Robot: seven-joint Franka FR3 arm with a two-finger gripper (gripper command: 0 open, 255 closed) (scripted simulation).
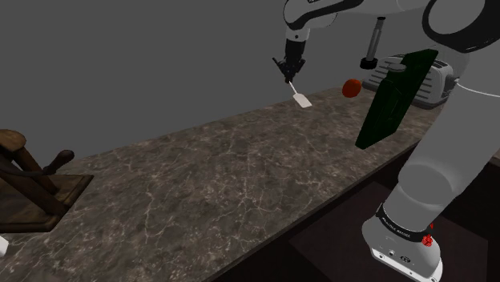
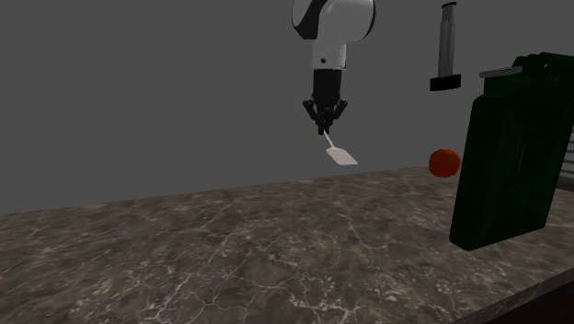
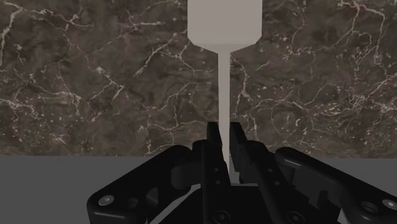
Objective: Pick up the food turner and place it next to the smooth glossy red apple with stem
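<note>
Above the counter (image 2: pixel 230 248), one tool (image 2: pixel 326 127) grips one turner (image 2: pixel 341 155); one apple (image 2: pixel 444 162) sits nearby.

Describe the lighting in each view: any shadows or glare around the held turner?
Shoulder view: dim, flat light; no shadow shows on the marbled counter under the food turner. Second exterior view: equally dim, red apple without glare. Wrist view: evenly lit, no glare.

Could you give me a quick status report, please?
Gripper shut on food turner, held above counter. Red apple not yet reached. Dark green canister stands near apple.
</note>
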